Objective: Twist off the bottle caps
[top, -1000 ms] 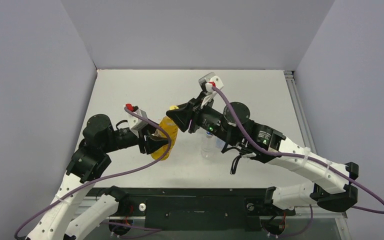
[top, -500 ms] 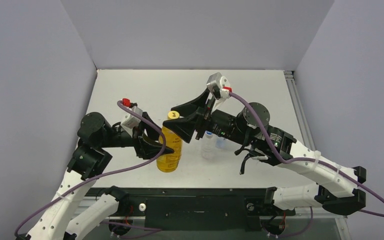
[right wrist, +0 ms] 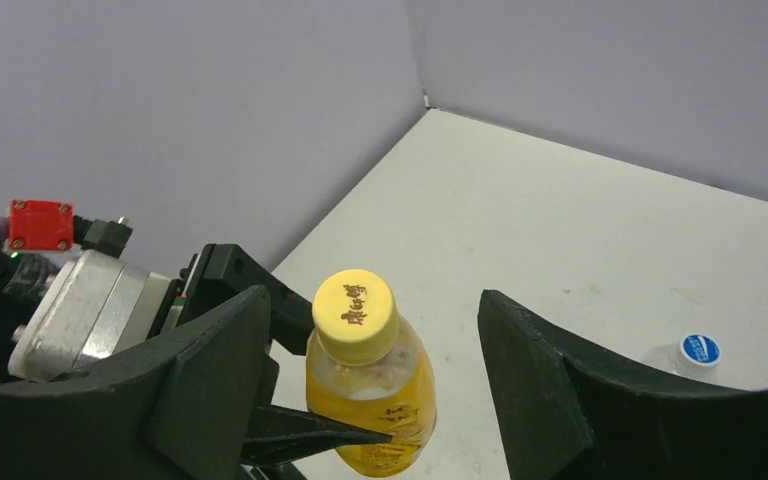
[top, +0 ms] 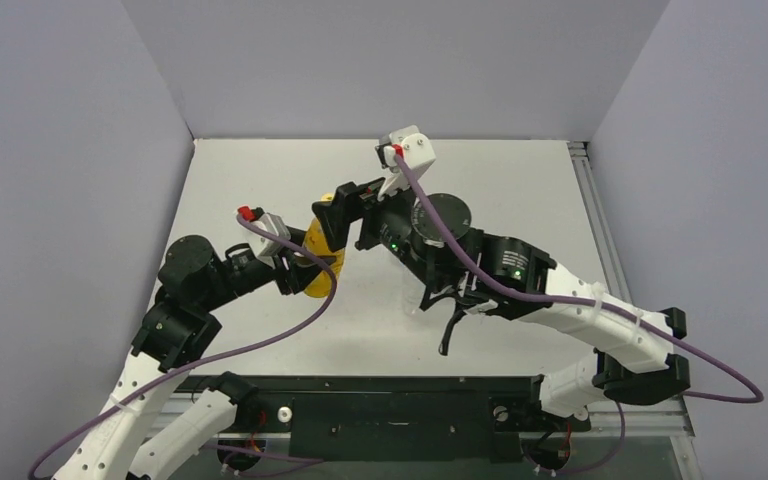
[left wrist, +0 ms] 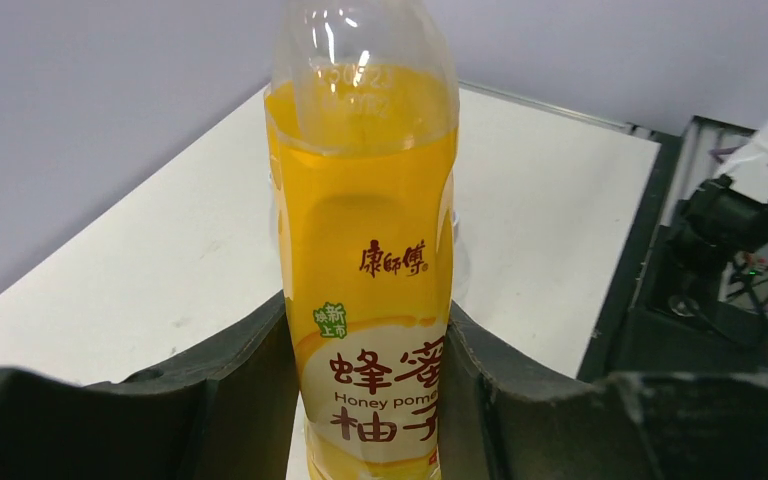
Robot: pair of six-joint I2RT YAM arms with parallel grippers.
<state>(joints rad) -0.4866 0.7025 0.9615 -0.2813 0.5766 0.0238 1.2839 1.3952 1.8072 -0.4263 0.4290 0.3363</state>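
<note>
we see the left gripper (left wrist: 365, 400) clamped on the yellow bottle (left wrist: 365, 250), w/ one black finger (left wrist: 250, 370) pressed to each side of the label, low on the body. in the top view the same gripper (top: 300, 272) holds the bottle (top: 318, 250) at the left-centre of the white table (top: 260, 170), neck pointing away from the arm bases. we can't tell whether the bottle's base touches the table. the yellow cap (right wrist: 356, 315) sits on the neck, dark print on top. the right gripper (right wrist: 372, 300) is spread wide open around the cap: one finger (right wrist: 210, 350) to the left, the other to the right, both level w/ the cap and neither touching it, a clear gap on each side. from above, the right gripper (top: 345, 205) reaches in from the right side, over the bottle's top end. in the right wrist view a blue-top cap (right wrist: 700, 350) on a clear bottle (right wrist: 660, 358) shows at the frame's right edge, standing on the table (right wrist: 560, 220), well apart from the yellow bottle.
</note>
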